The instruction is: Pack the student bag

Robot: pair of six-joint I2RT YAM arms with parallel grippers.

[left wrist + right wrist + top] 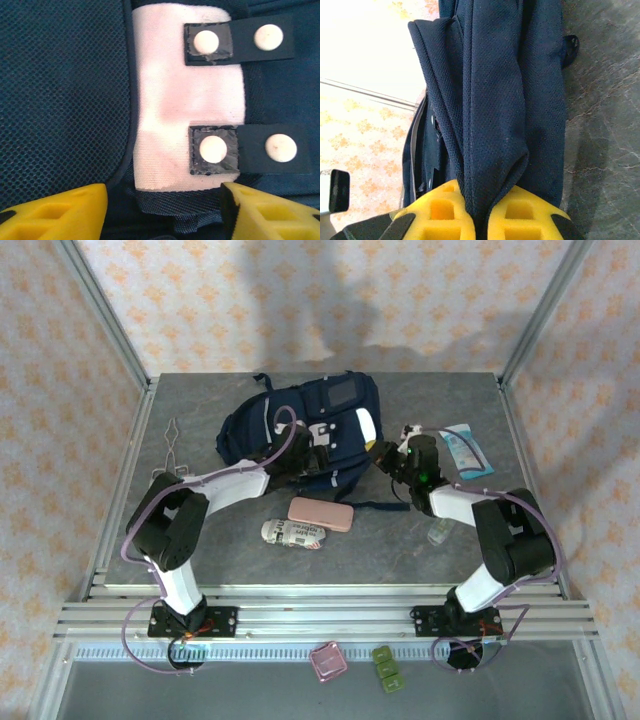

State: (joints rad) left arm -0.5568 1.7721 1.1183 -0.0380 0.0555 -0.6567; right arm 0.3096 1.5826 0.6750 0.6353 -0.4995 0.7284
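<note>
Your right gripper (477, 207) is pinching a fold of the student bag (300, 425) between its fully closed fingers, at the bag's right edge. Your left gripper (165, 202) is hanging wide open and empty just over the white patch (185, 100) on the front. The bag is lying at the back-middle of the grey table (200, 560), slanting from near-left to far-right. The pink case (320, 512) is lying just in front of it, nearer to the left arm.
</note>
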